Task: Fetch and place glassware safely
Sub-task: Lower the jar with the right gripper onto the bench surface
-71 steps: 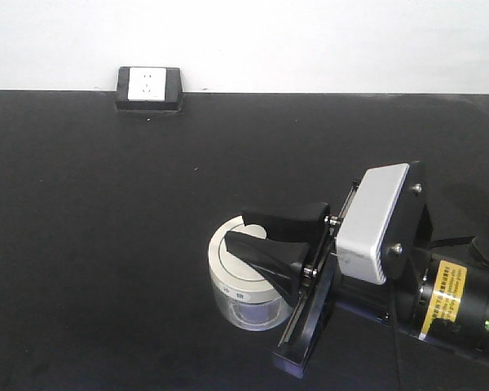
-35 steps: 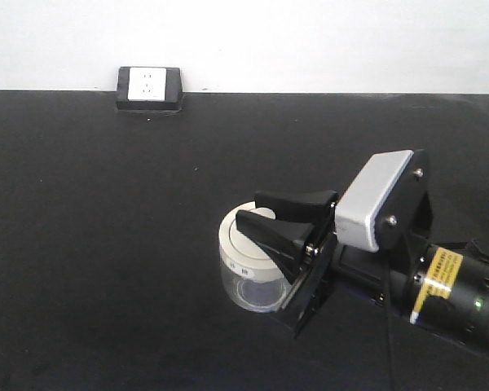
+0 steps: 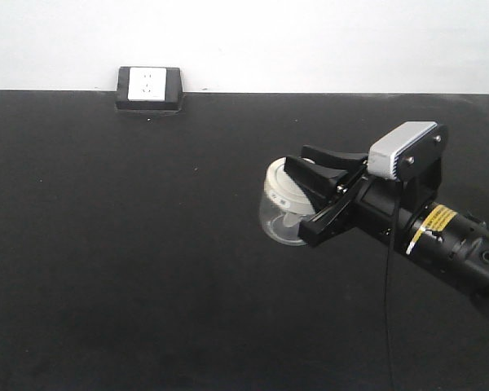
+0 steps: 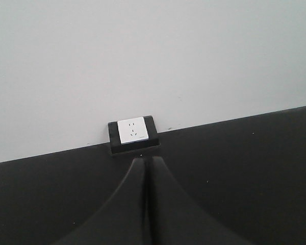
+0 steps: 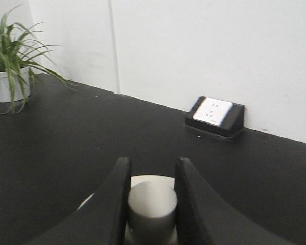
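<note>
A black desk (image 3: 130,269) fills most of the front-facing view, meeting a white wall (image 3: 310,41) at its far edge. The right arm (image 3: 440,236) reaches in from about 4 o'clock, carrying a grey-white camera housing (image 3: 403,149) on its wrist. A black-framed white power socket (image 3: 149,88) sits at the desk's far edge, around 11 o'clock from the arm. In the right wrist view a potted plant (image 5: 10,66) stands at 10 o'clock.

The right gripper (image 3: 310,181) is clamped on the lid knob (image 5: 152,204) of the glass jar (image 3: 281,204), one finger on each side of it. The jar is tilted, lid facing the arm and clear base toward 6 o'clock; whether it touches the desk cannot be told.

The left gripper (image 4: 147,204) shows its fingers pressed together, holding nothing, pointing at the socket.
</note>
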Controlling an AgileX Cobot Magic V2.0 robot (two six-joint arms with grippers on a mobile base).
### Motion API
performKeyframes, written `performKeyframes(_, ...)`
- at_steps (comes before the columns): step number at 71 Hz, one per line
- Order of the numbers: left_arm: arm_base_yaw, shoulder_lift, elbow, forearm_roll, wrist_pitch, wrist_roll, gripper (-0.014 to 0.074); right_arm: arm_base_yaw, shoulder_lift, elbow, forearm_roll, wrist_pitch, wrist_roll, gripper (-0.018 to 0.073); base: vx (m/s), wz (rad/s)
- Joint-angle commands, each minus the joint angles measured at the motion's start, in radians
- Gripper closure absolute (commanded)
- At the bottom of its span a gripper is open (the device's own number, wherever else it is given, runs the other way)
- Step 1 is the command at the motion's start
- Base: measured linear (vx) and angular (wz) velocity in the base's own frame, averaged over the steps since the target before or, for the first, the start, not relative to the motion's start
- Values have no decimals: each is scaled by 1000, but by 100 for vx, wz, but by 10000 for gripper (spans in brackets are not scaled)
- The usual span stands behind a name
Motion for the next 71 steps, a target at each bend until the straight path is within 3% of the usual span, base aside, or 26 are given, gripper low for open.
performKeyframes(1,-7,1,-27,-8,-68,-9,603,-82,44,-57,-94,-181,66,559,0,0)
performKeyframes(12,-7,1,-27,-8,-68,-9,603,-167,179,-150,-254,-305,118,559,0,0)
performKeyframes(38,-7,1,-27,-8,-68,-9,603,-184,449,-368,-372,-396,106,559,0,0)
performKeyframes(71,-7,1,-27,-8,-68,-9,603,-184,607,-400,-377,-392,-45,559,0,0)
